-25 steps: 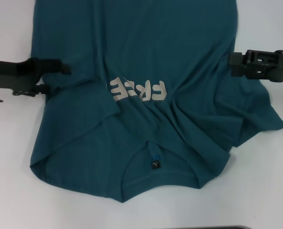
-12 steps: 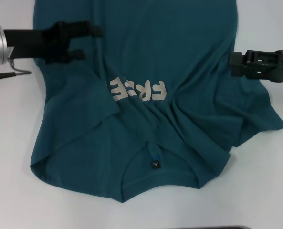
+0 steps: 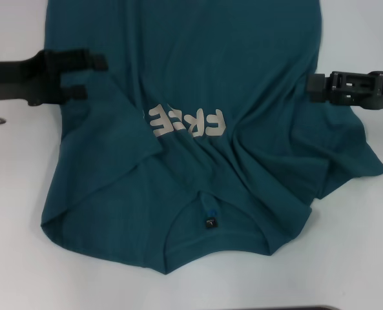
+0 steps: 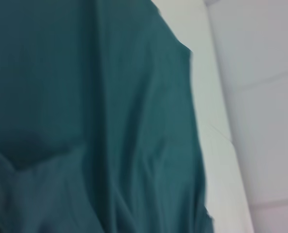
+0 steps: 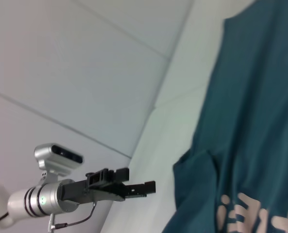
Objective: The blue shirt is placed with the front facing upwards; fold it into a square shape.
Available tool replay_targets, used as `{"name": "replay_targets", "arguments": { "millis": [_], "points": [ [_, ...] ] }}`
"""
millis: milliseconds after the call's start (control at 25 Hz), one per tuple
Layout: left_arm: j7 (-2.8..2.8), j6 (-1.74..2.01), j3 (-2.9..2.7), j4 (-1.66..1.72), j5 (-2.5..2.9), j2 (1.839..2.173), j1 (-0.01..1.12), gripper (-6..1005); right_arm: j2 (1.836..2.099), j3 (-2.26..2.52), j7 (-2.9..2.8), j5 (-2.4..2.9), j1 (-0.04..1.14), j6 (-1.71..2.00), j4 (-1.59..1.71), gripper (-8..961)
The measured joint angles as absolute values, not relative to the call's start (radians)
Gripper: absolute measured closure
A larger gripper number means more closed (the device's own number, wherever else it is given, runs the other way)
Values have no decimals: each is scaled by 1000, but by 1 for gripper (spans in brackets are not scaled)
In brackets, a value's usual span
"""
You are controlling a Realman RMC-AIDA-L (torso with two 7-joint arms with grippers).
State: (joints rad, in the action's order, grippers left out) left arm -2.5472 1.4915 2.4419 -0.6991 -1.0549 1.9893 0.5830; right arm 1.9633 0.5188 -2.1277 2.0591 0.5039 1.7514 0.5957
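Observation:
The blue shirt [image 3: 197, 71] lies spread on the white table [image 3: 17, 258], collar and dark neck label [image 3: 210, 223] nearest me, pale "FREE" letters [image 3: 188, 123] on the chest. Its left side is folded in over the chest, hiding part of the lettering. My left gripper [image 3: 95, 77] hovers open at the shirt's left edge, nothing between its fingers. It also shows in the right wrist view as the left gripper [image 5: 141, 182], beside the shirt [image 5: 250, 121]. My right gripper [image 3: 315, 87] is at the shirt's right edge. The left wrist view is partly filled by shirt cloth [image 4: 85, 121].
Bare white table [image 4: 221, 97] borders the shirt on both sides and in front of the collar. The right sleeve [image 3: 352, 161] spreads out toward the table's right side. The shirt's hem runs out of the head view at the far side.
The left gripper swung up and right over the shirt, then drew back left and lower to the shirt's left edge. The right gripper barely moved. The shirt lies unchanged.

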Motion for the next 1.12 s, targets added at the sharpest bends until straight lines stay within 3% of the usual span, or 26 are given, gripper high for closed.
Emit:
{"name": "replay_targets", "arguments": {
  "millis": [200,320,480,680,800,920,1120],
  "points": [
    [-2373,1670,2456,-748,-1068,1988,522,48,1981,504,-2002,2006,502,1789,591,39],
    [-2330,1714,2461,-777,-1070,2002,479,47,1977,505,-2007,1971,502,1794,581,39],
    [-2333,1728,2516,-784,-1071,2018,436,47,1937,516,-2097,1996,513,1783,585,38],
    [-2374,1772,2640,-761,-1071,2010,426,47,1832,521,-2293,2116,519,1742,601,41],
    [-2379,1781,2676,-760,-1072,2009,422,47,1792,522,-2356,2203,517,1746,628,45],
    [-2379,1780,2684,-759,-1072,2010,420,47,1778,520,-2379,2263,510,1762,648,49],
    [-2380,1772,2687,-759,-1072,2011,426,47,1779,514,-2387,2339,508,1761,647,56]
  ]
}}
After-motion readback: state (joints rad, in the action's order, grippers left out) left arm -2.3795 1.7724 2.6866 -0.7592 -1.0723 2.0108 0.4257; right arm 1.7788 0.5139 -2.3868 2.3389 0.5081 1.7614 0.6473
